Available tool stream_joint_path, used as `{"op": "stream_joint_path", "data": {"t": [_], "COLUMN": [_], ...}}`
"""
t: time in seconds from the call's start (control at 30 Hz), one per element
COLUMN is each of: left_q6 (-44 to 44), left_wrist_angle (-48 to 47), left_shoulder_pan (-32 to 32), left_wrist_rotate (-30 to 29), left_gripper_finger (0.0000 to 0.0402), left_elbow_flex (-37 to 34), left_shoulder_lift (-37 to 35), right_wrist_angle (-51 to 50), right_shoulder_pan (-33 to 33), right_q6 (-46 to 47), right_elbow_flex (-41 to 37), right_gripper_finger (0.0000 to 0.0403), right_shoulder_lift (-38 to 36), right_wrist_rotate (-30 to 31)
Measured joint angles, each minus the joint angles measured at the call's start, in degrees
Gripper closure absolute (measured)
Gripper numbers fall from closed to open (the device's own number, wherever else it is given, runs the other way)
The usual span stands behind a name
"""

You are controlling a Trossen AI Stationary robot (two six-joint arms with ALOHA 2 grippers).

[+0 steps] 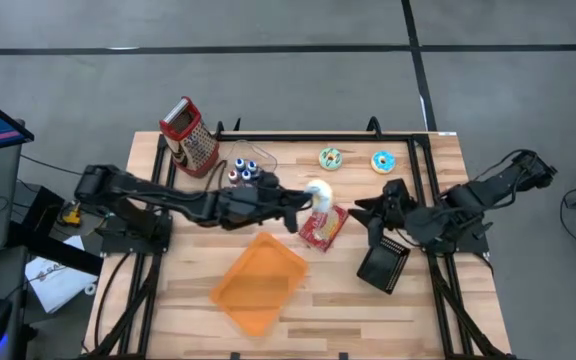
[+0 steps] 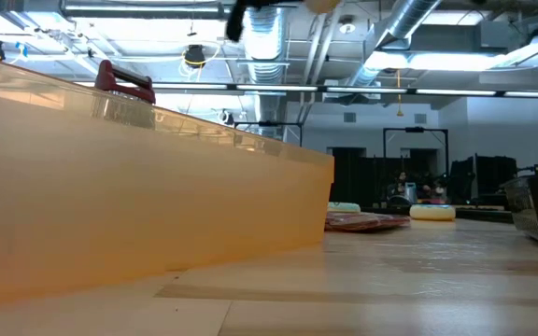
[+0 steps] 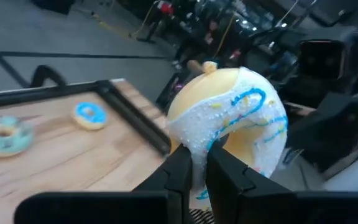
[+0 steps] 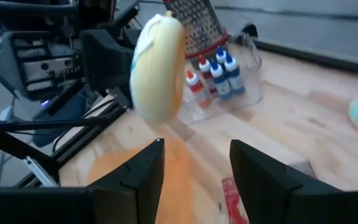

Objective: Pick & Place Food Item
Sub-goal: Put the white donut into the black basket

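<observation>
A white-iced donut [image 3: 229,118] with blue drizzle is up in the air over the table's middle, and my left gripper [image 1: 303,208] is shut on it. The right wrist view shows this donut [image 4: 160,68] edge-on, its plain yellow underside in sight. Facing it from the table's right side, my right gripper [image 4: 194,168] hangs open with nothing between its fingers. Below and nearer lies an orange tray [image 1: 258,283], flat on the table. Two more iced donuts [image 1: 330,158] [image 1: 382,161] rest near the far edge. My left gripper pinches the donut's ring at its lower edge [image 3: 197,146] between its two fingers [image 3: 179,174]. The fingers come in level from the table's left side. The donut stands on edge above them, lifted clear of the table.
A red food packet [image 1: 323,228] lies just under the held donut. A red-topped grater [image 1: 190,135] and small squeeze bottles [image 1: 246,172] stand at the far left. A black boxy container [image 1: 383,265] sits below my right gripper. Black rails [image 1: 318,136] frame the tabletop.
</observation>
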Motion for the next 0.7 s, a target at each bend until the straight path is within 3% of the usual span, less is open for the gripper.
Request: {"op": "stream_joint_path", "data": {"t": [0.27,0.7], "left_q6": [0.2,0.2], "left_wrist_angle": [0.2,0.0], "left_shoulder_pan": [0.1,2.3], "left_wrist_rotate": [-0.3,-0.3], "left_gripper_finger": [0.0369,0.0369], "left_elbow_flex": [7.7,7.9], "left_shoulder_lift": [6.1,6.4], "right_wrist_angle": [6.4,10.3], "right_shoulder_pan": [-3.7,-3.0], "right_q6": [-7.2,-9.4], "right_elbow_flex": [0.0,0.0], "right_gripper_finger": [0.0228,0.0228], "right_shoulder_lift": [-0.1,-0.1], "right_wrist_rotate": [-2.3,-3.7]}}
